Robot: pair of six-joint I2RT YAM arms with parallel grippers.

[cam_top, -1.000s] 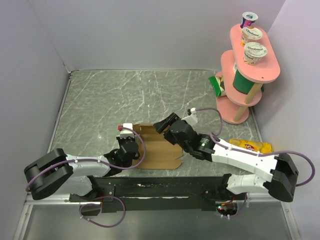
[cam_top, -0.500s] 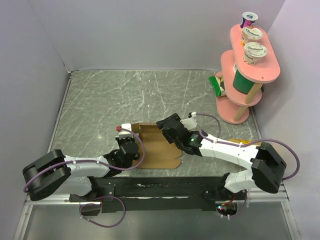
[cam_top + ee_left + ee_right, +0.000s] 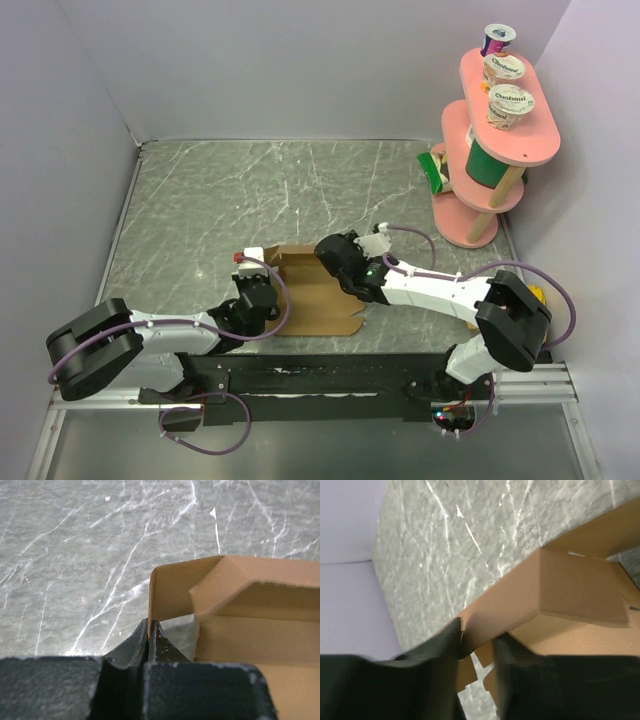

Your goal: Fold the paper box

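Top external view: near the table's [image 3: 200,200] near edge the paper box [image 3: 318,300] was pinched at one wall by the left gripper [image 3: 149,630] (likely an anchor), a flap straddled by the right gripper [image 3: 476,642], grip unclear.

Paper box [image 3: 318,298] on table [image 3: 250,190], front centre; left gripper [image 3: 149,632] on its left wall, right gripper [image 3: 476,639] on its rear wall; tiered stand [image 3: 468,218] back right.
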